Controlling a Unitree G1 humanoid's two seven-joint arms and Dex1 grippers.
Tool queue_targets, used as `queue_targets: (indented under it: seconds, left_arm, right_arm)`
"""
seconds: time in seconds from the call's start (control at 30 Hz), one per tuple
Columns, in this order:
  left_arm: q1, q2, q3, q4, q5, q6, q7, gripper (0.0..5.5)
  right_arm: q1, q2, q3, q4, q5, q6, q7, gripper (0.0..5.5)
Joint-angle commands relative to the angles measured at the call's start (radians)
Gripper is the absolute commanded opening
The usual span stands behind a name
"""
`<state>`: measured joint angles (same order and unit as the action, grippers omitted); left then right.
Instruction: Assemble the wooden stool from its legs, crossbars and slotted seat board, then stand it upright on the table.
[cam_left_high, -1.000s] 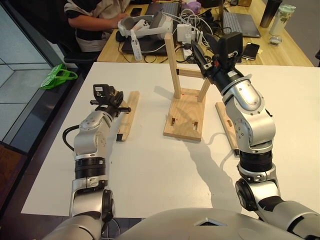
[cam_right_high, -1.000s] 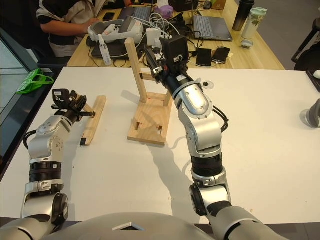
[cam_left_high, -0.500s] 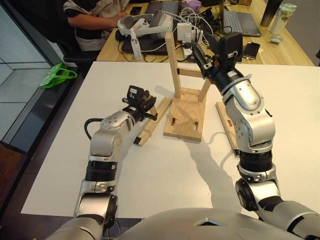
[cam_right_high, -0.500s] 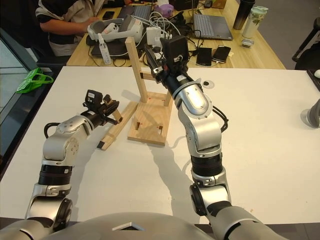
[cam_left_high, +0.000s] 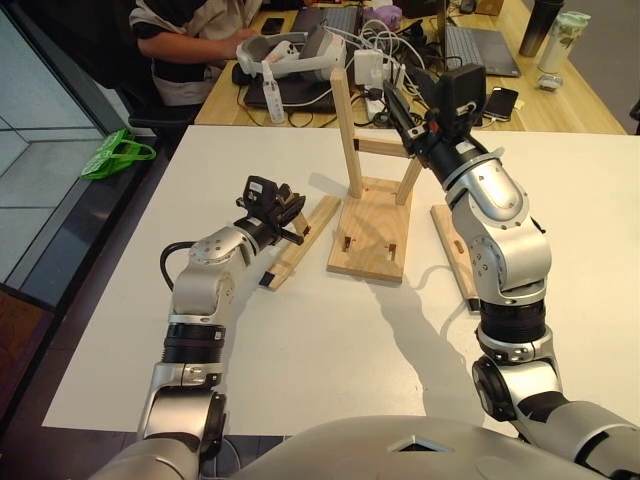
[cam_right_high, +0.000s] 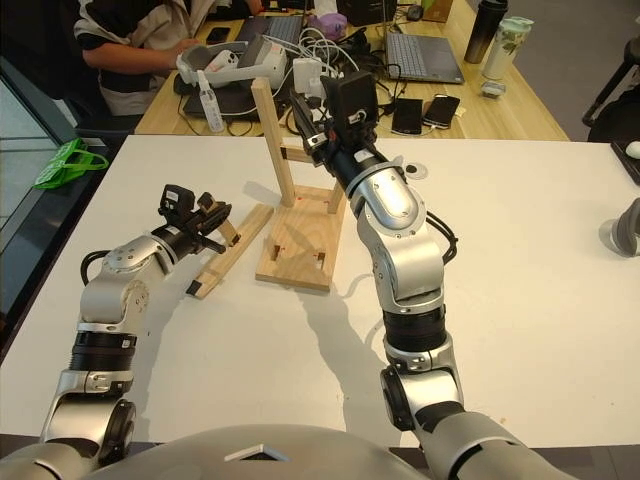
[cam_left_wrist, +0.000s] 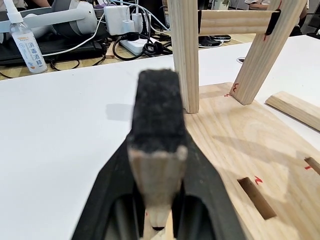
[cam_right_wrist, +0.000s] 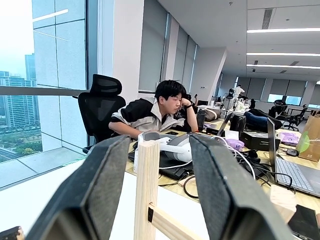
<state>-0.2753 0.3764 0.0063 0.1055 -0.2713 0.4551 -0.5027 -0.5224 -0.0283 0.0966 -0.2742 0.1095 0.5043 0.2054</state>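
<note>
The slotted seat board (cam_left_high: 368, 240) lies flat mid-table. A tall leg (cam_left_high: 345, 130) and a slanted leg (cam_left_high: 408, 182) stand in it, joined by a crossbar (cam_left_high: 380, 146). My right gripper (cam_left_high: 412, 118) hovers open just above and in front of the crossbar; in the right wrist view the tall leg's top (cam_right_wrist: 147, 170) shows between its fingers. My left gripper (cam_left_high: 284, 212) is shut on a short crossbar joined to a loose leg (cam_left_high: 300, 238) that lies slanted on the table, its far end beside the board's left edge. Its black-padded end (cam_left_wrist: 157, 112) points away from the standing legs. Another wooden piece (cam_left_high: 452, 250) lies right of the board.
Beyond the white table's far edge stands a wooden desk (cam_left_high: 560, 100) with laptops, a headset (cam_left_high: 290, 50), cables, a spray bottle (cam_left_high: 275, 95) and phones. A green bag (cam_left_high: 118, 152) sits on the floor to the left. The near half of the table (cam_left_high: 330, 350) is bare.
My left gripper has swung right with the loose leg, from the table's left side up to the seat board's left edge. The right arm has kept still.
</note>
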Motion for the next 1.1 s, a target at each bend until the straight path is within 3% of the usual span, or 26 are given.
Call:
queue_targets:
  seconds: [0.03, 0.6, 0.93, 1.1]
  left_arm:
    - [0.1, 0.044, -0.079, 0.123, 0.064, 0.105, -0.031, 0.4]
    - [0.087, 0.101, -0.155, 0.157, 0.081, 0.132, -0.035, 0.4]
    - [0.028, 0.075, -0.061, 0.048, 0.0, 0.149, 0.003, 0.4]
    - [0.006, 0.083, -0.031, -0.073, -0.023, 0.205, 0.012, 1.3]
  right_arm:
    - [-0.025, -0.007, 0.004, -0.003, 0.003, 0.004, 0.003, 2.2]
    - [-0.021, -0.005, 0.007, -0.01, 0.003, 0.012, -0.003, 2.2]
    - [-0.018, -0.01, 0.009, -0.008, -0.001, 0.009, -0.004, 2.2]
    - [-0.018, -0.012, 0.012, -0.007, 0.0, 0.008, -0.003, 2.2]
